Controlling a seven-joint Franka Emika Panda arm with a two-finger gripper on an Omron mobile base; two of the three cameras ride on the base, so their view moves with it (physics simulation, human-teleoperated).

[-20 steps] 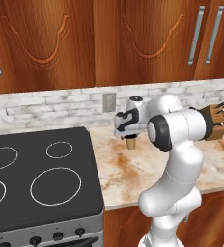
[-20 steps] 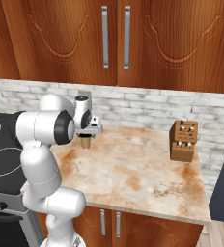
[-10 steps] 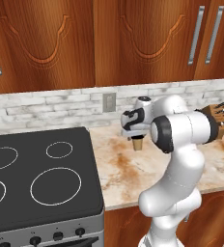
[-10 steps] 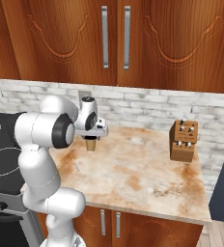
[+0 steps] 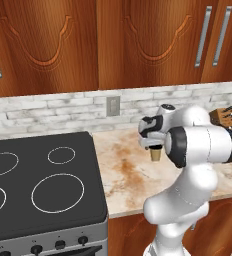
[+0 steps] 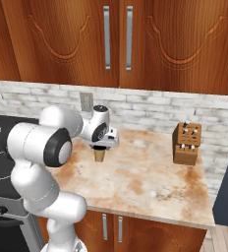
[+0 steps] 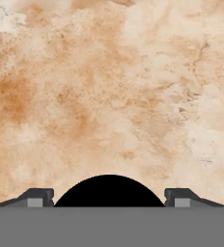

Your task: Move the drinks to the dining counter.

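The counter (image 6: 150,182) by the stove (image 5: 38,185) is underneath, and the arm has swung right along it over the last second. The gripper (image 6: 102,146) is clamped on the paper cup (image 6: 100,154) — lifted clear of the marble. First drink's on its way; dining counter comes next, I'd guess.

Fingers (image 7: 36,198) flank what looks like the cup's dark rim (image 7: 109,190) above the marble counter (image 7: 114,87).

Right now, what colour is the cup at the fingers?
Tan sides, best in the right base view: paper cup. The hand view shows its dark lid.
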